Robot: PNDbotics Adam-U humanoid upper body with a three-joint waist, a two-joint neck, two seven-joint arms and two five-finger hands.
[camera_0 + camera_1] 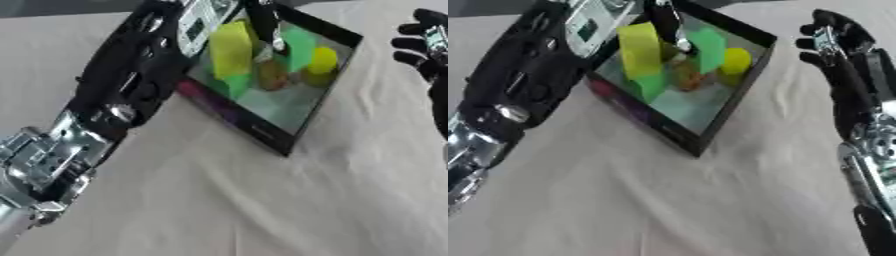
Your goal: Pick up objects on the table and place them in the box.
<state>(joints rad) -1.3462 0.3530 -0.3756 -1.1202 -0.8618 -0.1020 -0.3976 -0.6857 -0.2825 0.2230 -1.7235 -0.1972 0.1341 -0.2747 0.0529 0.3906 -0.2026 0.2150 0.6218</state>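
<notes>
A black box (pixel 262 134) stands askew at the top middle of the cloth-covered table. Inside it are a tall yellow block (pixel 229 49), green pieces (pixel 302 46), a yellow round thing (pixel 322 60) and a small brownish thing (pixel 271 75). My left arm crosses from the lower left, and my left hand (pixel 206 22) hangs over the box's left side. One straight finger (pixel 269 27) reaches down into the box, right of the yellow block. My right hand (pixel 837 42) stands open, apart from the box on its right, fingers pointing left and holding nothing.
A white, wrinkled cloth (pixel 227 200) covers the table in front of the box. My left forearm (pixel 114 95) lies over the table to the left of the box. No loose objects show on the cloth.
</notes>
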